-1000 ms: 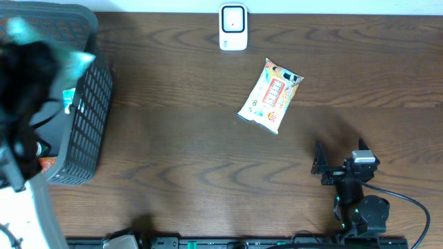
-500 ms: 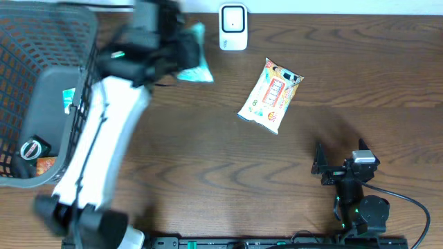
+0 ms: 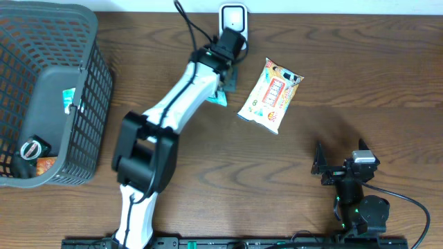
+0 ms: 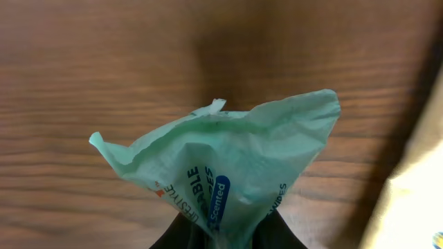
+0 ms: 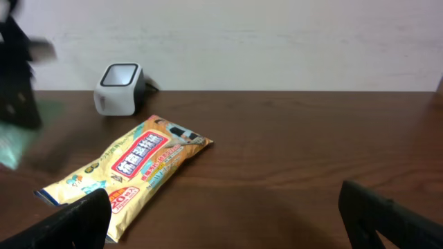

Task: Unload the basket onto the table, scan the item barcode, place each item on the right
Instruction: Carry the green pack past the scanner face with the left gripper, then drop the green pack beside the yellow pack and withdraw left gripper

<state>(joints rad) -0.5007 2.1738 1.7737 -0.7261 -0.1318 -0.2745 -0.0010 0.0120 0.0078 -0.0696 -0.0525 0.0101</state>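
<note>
While my left gripper [image 4: 230, 234] pinches the crumpled mint-green plastic wipes packet [image 4: 228, 159], the white boxy barcode scanner [image 3: 233, 28] stands just beyond, seemingly straight ahead; my right gripper [image 3: 339, 160] gapes wide, well apart.

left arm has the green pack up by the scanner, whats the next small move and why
Probably set the green pack down on the table beside the white packet. The left gripper is shut on the pack just in front of the scanner, but the pack is crumpled and no barcode shows in the wrist view.
</note>
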